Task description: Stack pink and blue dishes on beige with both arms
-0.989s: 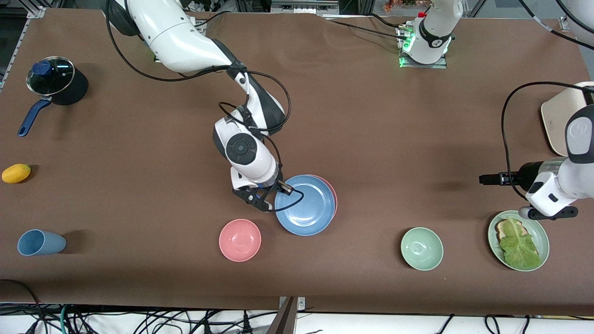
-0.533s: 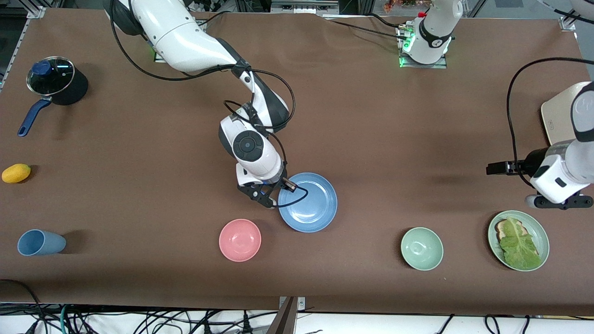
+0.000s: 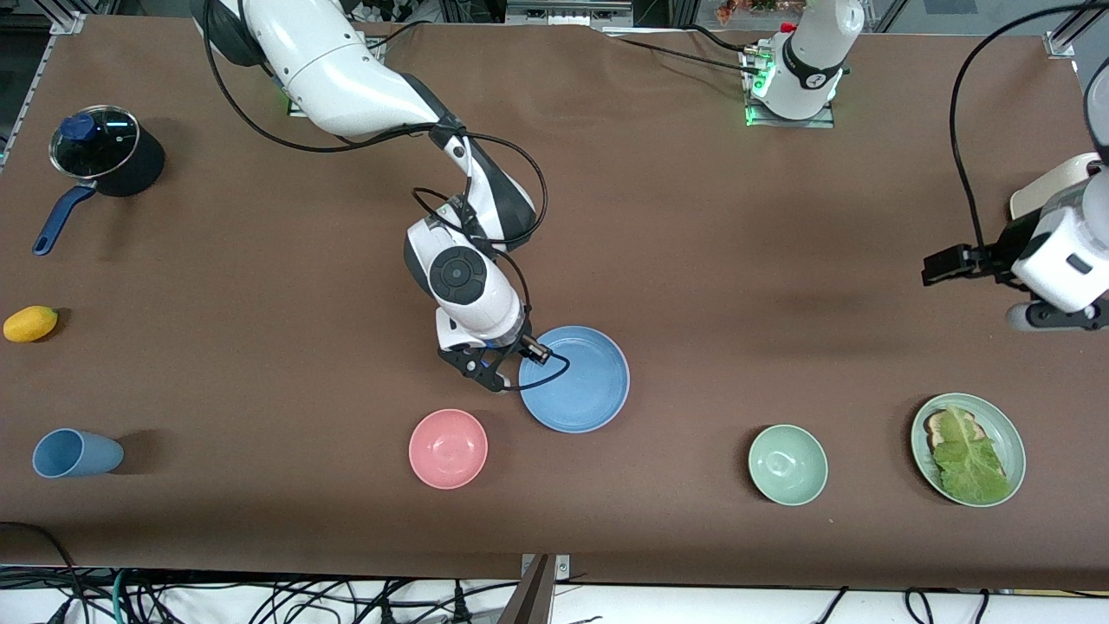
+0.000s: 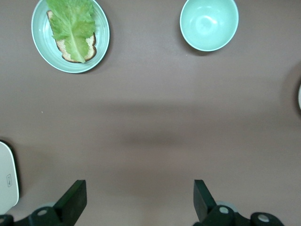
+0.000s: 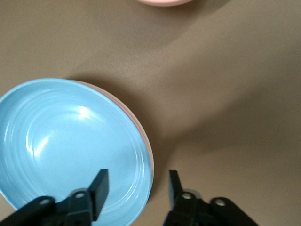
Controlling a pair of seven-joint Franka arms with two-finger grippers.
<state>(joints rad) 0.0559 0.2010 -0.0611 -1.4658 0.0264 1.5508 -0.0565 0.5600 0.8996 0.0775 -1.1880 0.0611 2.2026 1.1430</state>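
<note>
plate (image 3: 582,381) atop stacked plates, bowl (image 3: 448,448) nearer the camera

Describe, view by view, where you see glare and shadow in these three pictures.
Front view: soft shadows fall on the brown table beside the pot and blue cup. Left wrist view: a faint blurred shadow band crosses the bare table; a small highlight sits in the green bowl. Right wrist view: bright glare streaks the blue plate, and a dark shadow edges its rim.
</note>
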